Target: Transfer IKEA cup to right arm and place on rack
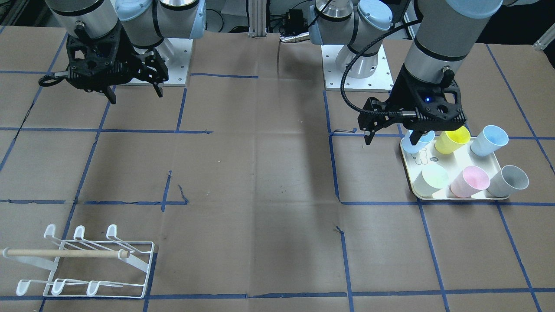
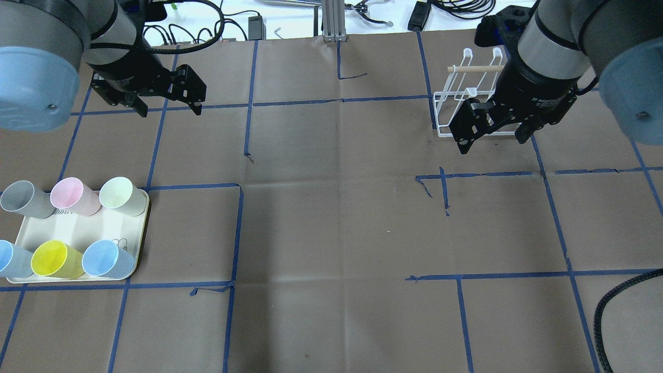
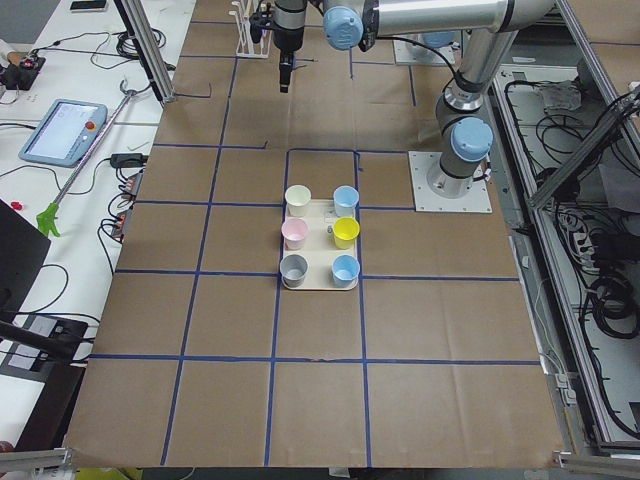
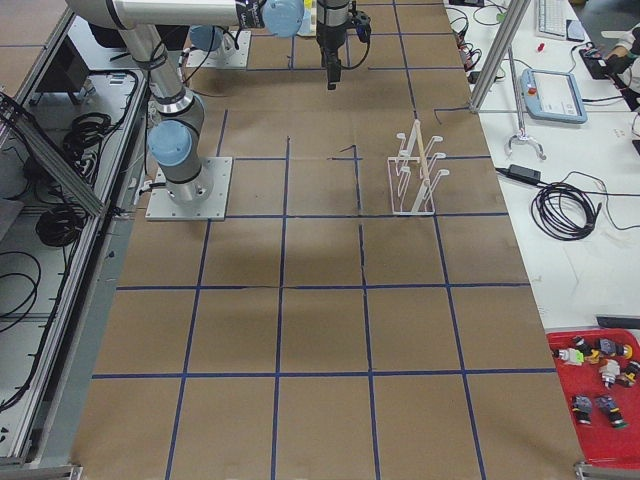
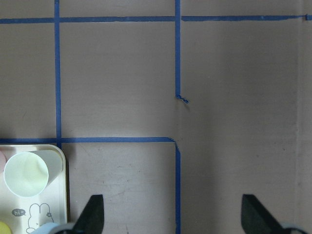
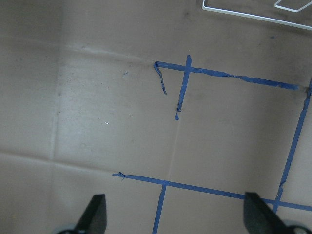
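Six plastic cups stand on a cream tray (image 2: 77,230) at my left: grey (image 2: 23,199), pink (image 2: 72,196), pale green (image 2: 121,196), blue (image 2: 10,259), yellow (image 2: 54,259) and blue (image 2: 106,259). My left gripper (image 2: 169,110) hangs open and empty, high above the table near the tray; in the front view my left gripper (image 1: 390,139) lines up with the tray's inner edge. The left wrist view shows the pale green cup (image 5: 25,173) at lower left. My right gripper (image 2: 491,145) is open and empty, raised near the white wire rack (image 2: 461,103).
The rack (image 1: 86,264) with its wooden dowel (image 1: 65,253) stands at the table's far right corner from me. Brown paper with blue tape lines covers the table. A black cable (image 2: 616,300) loops at my near right. Cables and tools lie beyond the far edge.
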Robot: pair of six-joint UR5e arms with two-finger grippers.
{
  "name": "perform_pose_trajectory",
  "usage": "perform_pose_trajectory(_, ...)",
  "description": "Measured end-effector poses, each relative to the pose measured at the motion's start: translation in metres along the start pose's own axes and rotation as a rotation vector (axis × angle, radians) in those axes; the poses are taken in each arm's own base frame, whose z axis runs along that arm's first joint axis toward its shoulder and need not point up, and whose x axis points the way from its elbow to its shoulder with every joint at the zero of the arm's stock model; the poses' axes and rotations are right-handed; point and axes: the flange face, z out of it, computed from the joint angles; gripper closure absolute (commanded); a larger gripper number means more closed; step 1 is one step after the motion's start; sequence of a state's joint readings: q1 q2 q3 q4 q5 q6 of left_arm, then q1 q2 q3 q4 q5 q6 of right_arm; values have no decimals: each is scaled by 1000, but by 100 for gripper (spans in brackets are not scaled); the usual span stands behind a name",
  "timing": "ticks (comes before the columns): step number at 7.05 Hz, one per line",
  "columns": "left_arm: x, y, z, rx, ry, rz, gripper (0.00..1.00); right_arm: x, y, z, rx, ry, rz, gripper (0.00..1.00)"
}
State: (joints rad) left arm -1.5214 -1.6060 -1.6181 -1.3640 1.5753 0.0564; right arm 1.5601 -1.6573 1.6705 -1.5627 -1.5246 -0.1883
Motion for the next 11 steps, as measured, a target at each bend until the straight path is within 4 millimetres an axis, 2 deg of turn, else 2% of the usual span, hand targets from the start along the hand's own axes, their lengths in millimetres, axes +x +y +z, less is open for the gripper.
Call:
perform_pose_trajectory(2,-6,3,-1,0,-2,11,1,0,0,1,-1,0,0,0)
perform_pose_trajectory(3,-17,7,1,-6,-4,29,1,0,0,1,-2,-1,0,0)
perform_pose_trajectory(5,-65,18,14,-35,-8,21,1,0,0,2,-3,-2,0,0)
perform_pose_trajectory(8,-156,37,43,-72,-8,4,1,0,0,2,-4,-5,0,0)
perform_pose_trajectory(9,-171,40,50,-68,-13,0,1,0,0,2,-4,-5,0,0)
perform_pose_trajectory(11,-184,39,70,-65,-18,-8,1,0,-1,2,-4,-6,0,0)
